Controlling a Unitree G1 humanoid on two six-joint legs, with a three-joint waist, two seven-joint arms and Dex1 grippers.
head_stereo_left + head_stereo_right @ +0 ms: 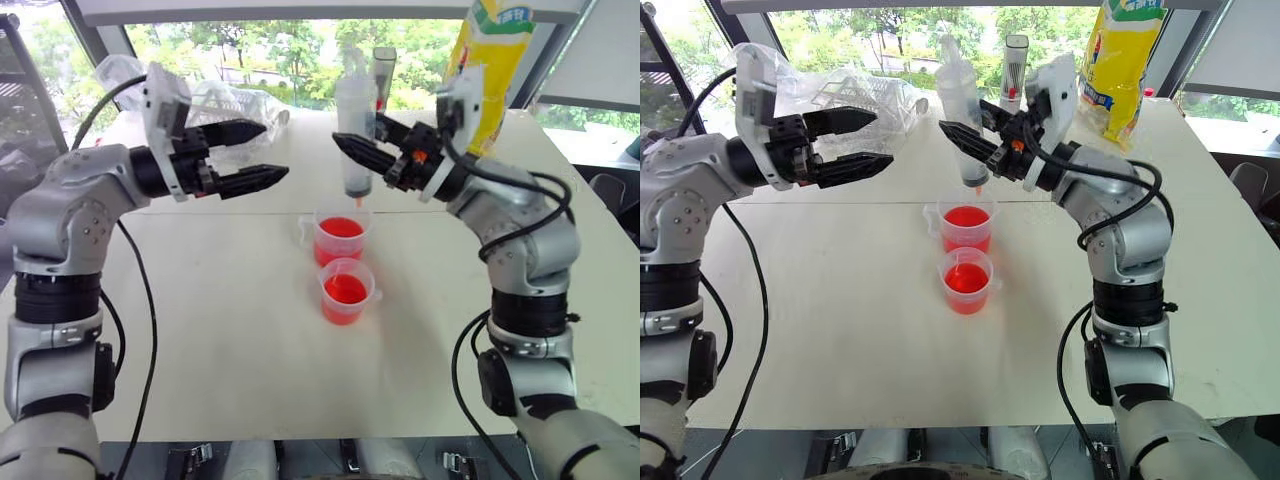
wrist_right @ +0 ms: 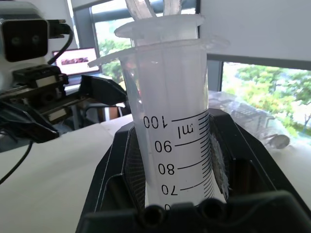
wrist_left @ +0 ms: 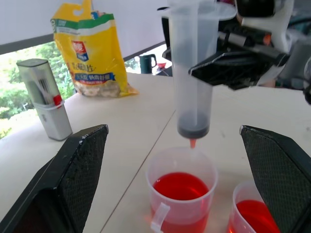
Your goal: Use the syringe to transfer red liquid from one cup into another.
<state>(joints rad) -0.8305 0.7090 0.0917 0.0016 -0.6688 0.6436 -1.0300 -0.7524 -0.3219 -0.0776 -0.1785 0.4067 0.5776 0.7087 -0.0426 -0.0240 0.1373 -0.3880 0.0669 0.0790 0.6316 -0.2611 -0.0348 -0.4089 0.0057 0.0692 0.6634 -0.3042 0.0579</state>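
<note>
White table (image 1: 200, 330): plastic bag (image 1: 235, 100), yellow pouch (image 1: 490, 60) behind cups (image 1: 343, 236).

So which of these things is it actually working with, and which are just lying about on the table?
In use:
- syringe, shut in the right gripper
- far cup of red liquid
- near cup
- left gripper, open

Lying about:
- yellow bag
- clear plastic wrapper
- upright grey-white tube
</note>
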